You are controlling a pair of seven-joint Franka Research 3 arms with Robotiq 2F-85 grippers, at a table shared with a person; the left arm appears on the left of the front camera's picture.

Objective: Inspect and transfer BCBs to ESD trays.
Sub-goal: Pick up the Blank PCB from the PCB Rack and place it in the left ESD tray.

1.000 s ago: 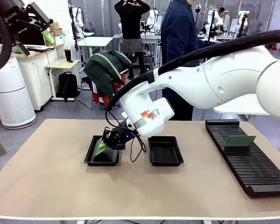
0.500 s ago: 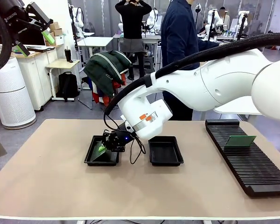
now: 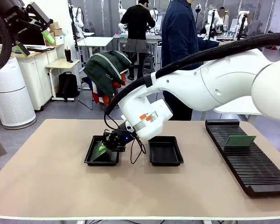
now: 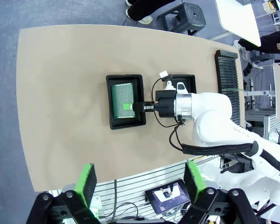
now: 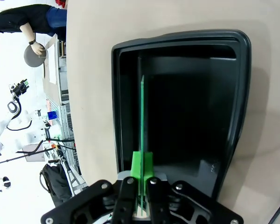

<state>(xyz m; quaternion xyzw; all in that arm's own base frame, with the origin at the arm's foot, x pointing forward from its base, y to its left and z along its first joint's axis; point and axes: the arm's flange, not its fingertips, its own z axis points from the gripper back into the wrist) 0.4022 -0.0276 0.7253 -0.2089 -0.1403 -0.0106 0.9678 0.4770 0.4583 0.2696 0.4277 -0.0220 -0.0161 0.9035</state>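
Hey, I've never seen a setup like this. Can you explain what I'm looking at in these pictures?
Two white robot arms work at a tan table. One camera faces across the table; the other two ride on the wrists. The left tool hangs open high above, looking down at a slant. The right tool is shut on a green circuit board, low inside one black tray. A second tray sits beside it, and a ribbed black rack carries another board.

black slotted rack [image 3: 252,168] on rt of tan table [image 3: 46,186], dk jacket [image 3: 107,67] behind, person [image 3: 179,42] at far side
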